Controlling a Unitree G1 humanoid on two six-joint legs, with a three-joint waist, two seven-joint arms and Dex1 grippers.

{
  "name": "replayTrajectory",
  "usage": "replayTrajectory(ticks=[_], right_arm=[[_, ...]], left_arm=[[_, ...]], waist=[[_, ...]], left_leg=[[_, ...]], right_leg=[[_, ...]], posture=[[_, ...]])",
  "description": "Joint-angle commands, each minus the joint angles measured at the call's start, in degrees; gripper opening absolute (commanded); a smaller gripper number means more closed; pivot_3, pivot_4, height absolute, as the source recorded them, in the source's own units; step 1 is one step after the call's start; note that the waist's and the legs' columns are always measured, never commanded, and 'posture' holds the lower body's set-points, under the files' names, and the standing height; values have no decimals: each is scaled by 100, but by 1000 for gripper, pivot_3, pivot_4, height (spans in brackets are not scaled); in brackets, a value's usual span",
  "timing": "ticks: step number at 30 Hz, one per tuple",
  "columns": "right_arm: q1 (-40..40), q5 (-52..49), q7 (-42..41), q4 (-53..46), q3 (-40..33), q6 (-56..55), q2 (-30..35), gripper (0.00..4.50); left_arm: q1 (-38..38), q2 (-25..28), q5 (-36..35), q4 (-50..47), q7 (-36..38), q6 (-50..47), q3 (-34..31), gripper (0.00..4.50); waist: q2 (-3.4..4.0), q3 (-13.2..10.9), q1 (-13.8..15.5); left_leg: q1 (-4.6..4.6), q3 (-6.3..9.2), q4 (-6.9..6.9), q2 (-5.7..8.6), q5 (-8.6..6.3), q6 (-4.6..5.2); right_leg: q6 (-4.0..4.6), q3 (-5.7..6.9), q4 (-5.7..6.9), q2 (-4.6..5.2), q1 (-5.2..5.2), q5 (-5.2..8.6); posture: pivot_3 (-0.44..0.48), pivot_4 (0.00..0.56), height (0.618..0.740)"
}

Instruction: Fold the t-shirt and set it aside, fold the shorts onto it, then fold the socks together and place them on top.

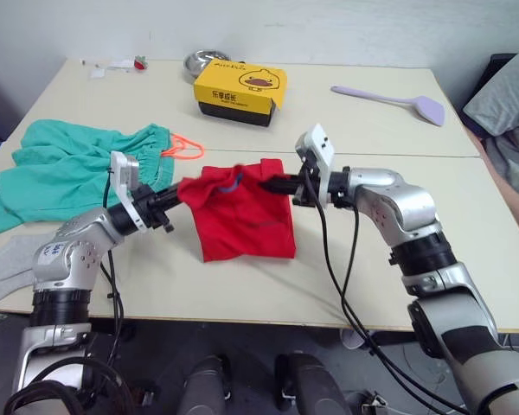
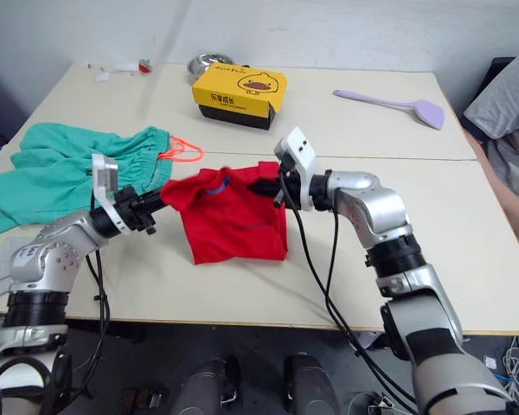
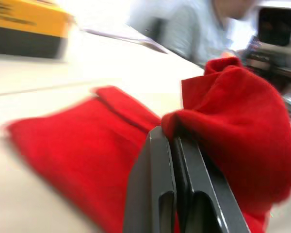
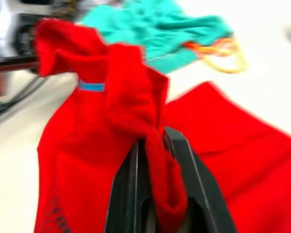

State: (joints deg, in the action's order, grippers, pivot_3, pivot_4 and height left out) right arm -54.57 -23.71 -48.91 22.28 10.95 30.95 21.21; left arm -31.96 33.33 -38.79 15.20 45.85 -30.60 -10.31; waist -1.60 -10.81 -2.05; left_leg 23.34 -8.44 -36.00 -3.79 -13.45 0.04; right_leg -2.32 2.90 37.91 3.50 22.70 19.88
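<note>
While both arms reach in over the bench [image 1: 242,294], the t-shirt [image 1: 246,216] hangs between them. The left gripper [image 1: 180,194] is clenched on one top corner of the red cloth, and the right gripper [image 1: 270,183] is clenched on the other top corner. In the left wrist view the two black fingers [image 3: 160,194] press tight on a bunched fold of red. In the right wrist view a strip of red cloth is pinched between the fingers [image 4: 184,165], and the blue neckband [image 4: 91,86] shows just past it. The top edge of the t-shirt is held up off the bench and sags a little in the middle. The lower part of it lies flat on the bench, below the two grippers. The shorts [image 1: 69,169] lie spread out on the bench on the robot's left, beside the left arm, with the orange drawstring [image 1: 187,147] curled near the t-shirt. A grey sock [image 1: 4,264] lies at the left edge of the bench, near the left arm. Farther back sit a yellow box [image 1: 238,93], a metal bowl [image 1: 203,62] and a purple spatula [image 1: 394,100]. A person in grey [image 1: 506,112] sits at the right side.
</note>
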Motion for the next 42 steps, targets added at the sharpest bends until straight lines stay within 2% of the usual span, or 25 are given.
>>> replayTrajectory(ticks=[1, 8, 12, 22, 23, 26, 33, 36, 38, 42], right_arm=[[-453, 341, 381, 749, -307, -452, -208, 0], [-1221, 976, 1048, 2364, -484, -1188, -629, 0], [-1526, 1193, 1216, 3135, -555, -1515, -859, 0], [-1774, 1580, 1710, 4264, -852, -2746, -1257, 0], [-1786, 1546, 1744, 4336, -935, -2770, -1287, 253], [-1775, 1578, 1934, 4392, -1112, -3270, -1325, 1034], [-1298, 1679, 1536, 3583, -1184, -3885, -907, 3569], [-756, 1485, 826, 2642, -1141, -3740, -680, 4500], [-235, 1325, 92, 1690, -950, -3545, -490, 4500], [816, 1132, -1114, -88, -418, -3258, -41, 4500]], left_arm=[[-315, -115, 320, 421, -141, 274, -91, 27], [-1087, -384, 794, 1703, -551, 794, -240, 27], [-1401, -468, 1085, 2295, -420, 1146, -123, 27], [-1996, -769, 1392, 3610, -945, 2154, -511, 27], [-2027, -815, 1370, 3686, -1064, 2300, -611, 9], [-2099, -897, 1394, 3817, -1264, 2482, -743, 651], [-1564, -729, 1671, 3091, -1568, 2971, -782, 2924], [-1013, -633, 1597, 2129, -1048, 2970, -642, 3930], [-533, -556, 1413, 1296, -546, 2791, -539, 4490], [313, -78, 1623, 187, 378, 2859, -133, 4490]], waist=[[0, 0, -4], [-1, -1, -63], [-1, -1, -120], [-2, -1, -137], [-2, -1, -138], [-2, -1, -138], [-3, -1, -138], [-2, -1, -134], [-2, -1, -131], [-2, -1, -137]], left_leg=[[0, -2, 1, 0, 0, 0], [5, -8, 4, -1, 4, -7], [5, -9, 4, -2, 6, -11], [5, -15, 4, -3, 8, -14], [5, -15, 4, -2, 8, -14], [5, -15, 4, -3, 8, -14], [5, -15, 5, -3, 9, -16], [6, -15, 9, -3, 9, -16], [7, -15, 15, -3, 9, -16], [5, -16, 24, -5, 9, -20]], right_leg=[[0, -1, 0, 0, 1, 0], [0, -3, 4, -3, 11, 0], [0, -2, 8, -4, 11, 0], [-1, -6, 8, -5, 14, 0], [-1, -5, 8, -5, 14, 0], [-1, -6, 8, -5, 14, -1], [-2, -6, 7, -5, 13, -1], [-3, -7, 4, -5, 13, -2], [-4, -6, 5, -6, 13, -1], [-4, -8, -7, -12, 13, -1]], posture=[[0, 150, 740], [0, 150, 740], [0, 150, 740], [0, 150, 740], [0, 150, 740], [0, 150, 740], [0, 150, 740], [0, 150, 740], [0, 150, 740], [0, 150, 740]])
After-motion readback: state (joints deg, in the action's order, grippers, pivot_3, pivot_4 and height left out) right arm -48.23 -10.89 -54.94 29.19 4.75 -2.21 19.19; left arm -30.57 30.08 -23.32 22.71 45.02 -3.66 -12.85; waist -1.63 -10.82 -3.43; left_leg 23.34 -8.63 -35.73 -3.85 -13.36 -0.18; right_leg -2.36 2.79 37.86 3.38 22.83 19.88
